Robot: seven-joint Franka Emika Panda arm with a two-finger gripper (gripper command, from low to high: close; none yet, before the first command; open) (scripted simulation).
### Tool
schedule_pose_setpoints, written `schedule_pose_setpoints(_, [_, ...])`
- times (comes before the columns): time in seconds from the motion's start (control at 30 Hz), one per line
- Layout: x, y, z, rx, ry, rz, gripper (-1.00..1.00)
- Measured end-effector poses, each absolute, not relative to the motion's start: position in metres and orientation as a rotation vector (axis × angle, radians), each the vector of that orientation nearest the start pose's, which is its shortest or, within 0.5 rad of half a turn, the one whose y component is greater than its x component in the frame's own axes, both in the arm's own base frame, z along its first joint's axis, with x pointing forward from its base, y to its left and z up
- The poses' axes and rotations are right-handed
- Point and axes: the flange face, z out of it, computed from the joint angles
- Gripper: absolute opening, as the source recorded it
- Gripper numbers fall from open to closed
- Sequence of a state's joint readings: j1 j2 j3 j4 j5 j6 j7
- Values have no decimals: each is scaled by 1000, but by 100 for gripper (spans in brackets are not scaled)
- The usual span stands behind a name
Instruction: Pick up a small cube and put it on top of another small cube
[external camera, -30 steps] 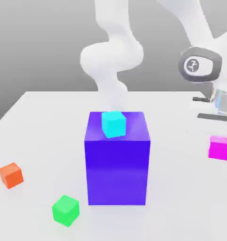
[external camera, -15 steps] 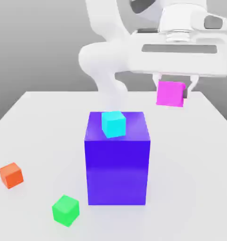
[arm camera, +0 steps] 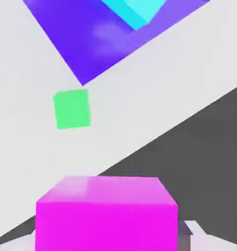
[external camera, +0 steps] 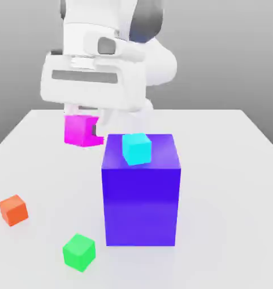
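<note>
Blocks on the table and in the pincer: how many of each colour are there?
Magenta cube: 1, held in the pincer
Cyan cube: 1
Big blue block: 1
Orange cube: 1
Green cube: 1
Total: 5

The exterior view faces the table (external camera: pixel 229 169) from slightly above; the hand view looks steeply down, sharing the blue block (external camera: pixel 141 197) and green cube (arm camera: pixel 71 109).

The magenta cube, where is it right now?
In the exterior view the magenta cube is held in the gripper, up off the table, just to that view's left of the big blue block that carries the cyan cube.
</note>
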State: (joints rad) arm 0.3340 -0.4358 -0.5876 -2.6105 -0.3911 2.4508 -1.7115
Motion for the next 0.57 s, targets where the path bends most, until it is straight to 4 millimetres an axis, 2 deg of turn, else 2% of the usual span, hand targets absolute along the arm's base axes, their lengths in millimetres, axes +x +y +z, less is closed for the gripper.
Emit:
schedule_pose_setpoints(0.17, [418,-128,323,1950,2320,83,-100])
schedule_pose_setpoints(0.43, [422,-127,197,1993,2426,2,-100])
schedule_pose_setpoints(0.47, [421,-127,186,1993,2427,1,100])
schedule_pose_setpoints(0.57, [421,-127,186,1993,2427,1,100])
